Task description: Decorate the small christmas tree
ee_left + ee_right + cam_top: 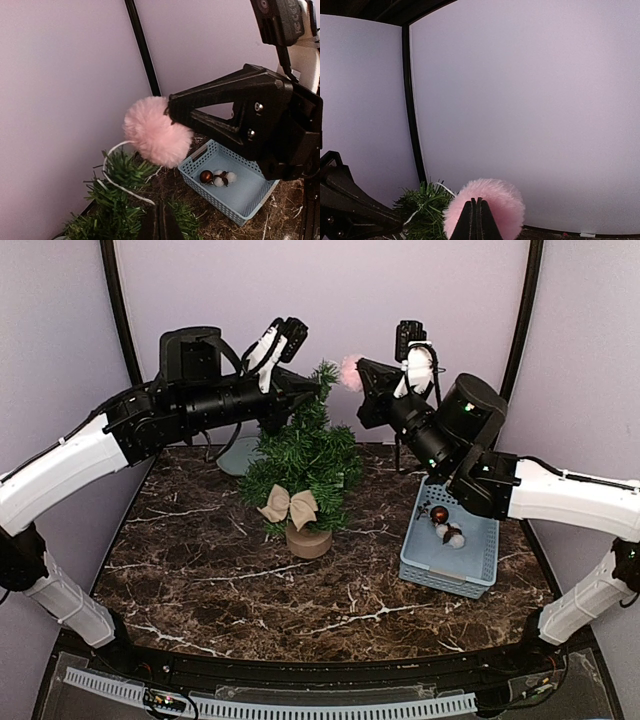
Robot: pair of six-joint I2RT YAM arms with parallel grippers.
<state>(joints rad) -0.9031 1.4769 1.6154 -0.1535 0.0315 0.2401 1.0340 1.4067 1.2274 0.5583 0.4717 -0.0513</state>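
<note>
Pompom in tightly closed right hand

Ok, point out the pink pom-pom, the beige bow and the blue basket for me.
pink pom-pom (156, 131), left wrist view, middle of the fluff.
beige bow (288, 506), top external view, centre knot.
blue basket (445, 578), top external view, near wall.
</note>
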